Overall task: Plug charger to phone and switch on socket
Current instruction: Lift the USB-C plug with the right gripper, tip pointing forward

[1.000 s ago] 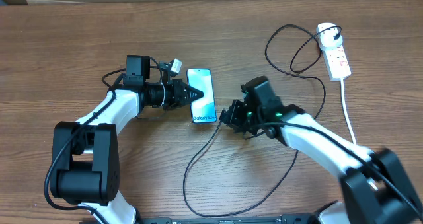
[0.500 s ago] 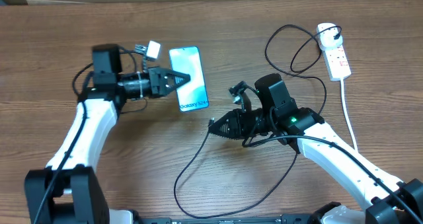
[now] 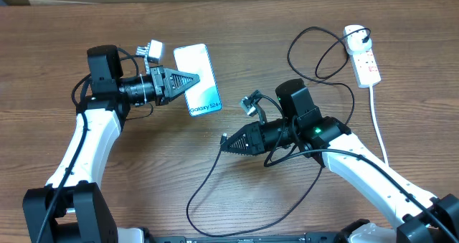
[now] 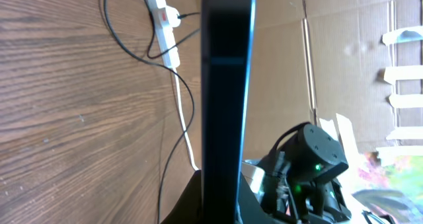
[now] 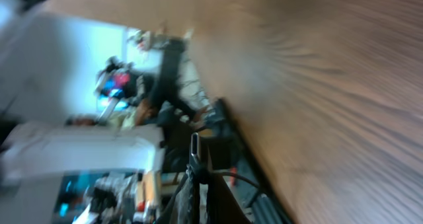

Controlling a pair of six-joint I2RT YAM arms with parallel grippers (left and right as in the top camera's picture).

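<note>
Left pincer point(image 3: 188, 80) is closed on the long side of the phone point(image 3: 203, 92) and holds it raised off the tabletop point(image 3: 251, 28), screen up and tilted. In the left wrist view the phone point(image 4: 228, 85) shows edge-on between the fingers.

Right pincer point(image 3: 228, 143) is near the middle of the tabletop, its jaws drawn together on the connector end of the charger point(image 3: 289, 54), apart from the phone and pointing left, past it. The right wrist view is blurred and adds little.

The cable trails in loose loops to the socket point(image 3: 366, 60) at the far right, where the black plug sits.
</note>
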